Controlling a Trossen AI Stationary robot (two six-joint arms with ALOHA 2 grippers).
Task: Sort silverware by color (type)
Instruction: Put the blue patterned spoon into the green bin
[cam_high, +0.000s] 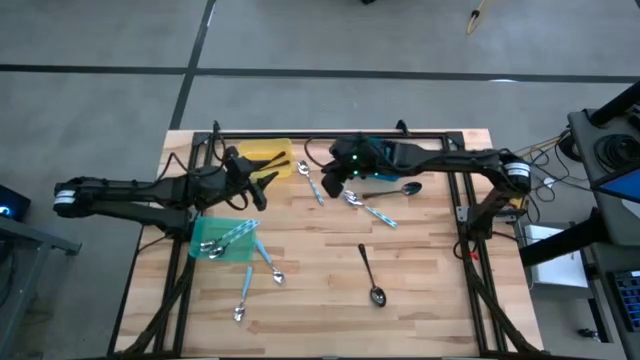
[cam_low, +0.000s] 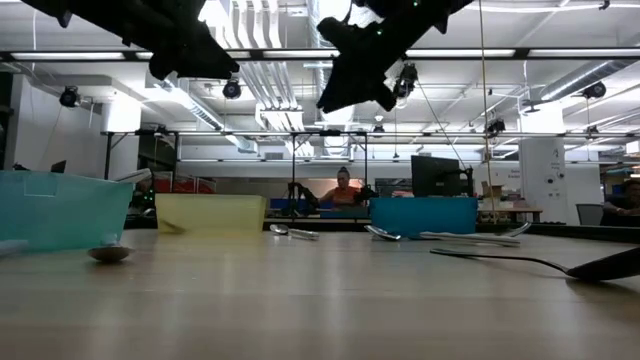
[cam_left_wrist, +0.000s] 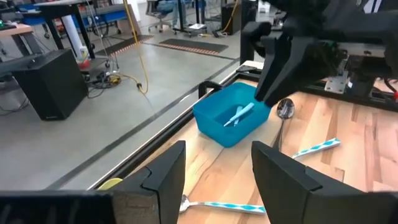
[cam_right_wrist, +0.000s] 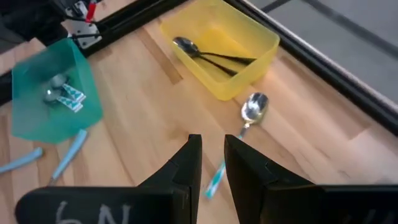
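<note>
The translucent, rectangular yellow bin (cam_right_wrist: 225, 50) holds two slim dark spoons (cam_right_wrist: 208, 56). Just beside it lies a glossy blue-handled spoon (cam_right_wrist: 249, 118). Above that, the right gripper (cam_right_wrist: 212, 163) is held narrowly apart, empty; the left gripper (cam_left_wrist: 214, 174) is spread wide, empty.

Light wooden table (cam_high: 420, 290), yellow bin (cam_high: 266, 157), blue bin (cam_high: 372, 152), green bin (cam_high: 222, 240), loose silverware (cam_high: 371, 274) scattered between
</note>
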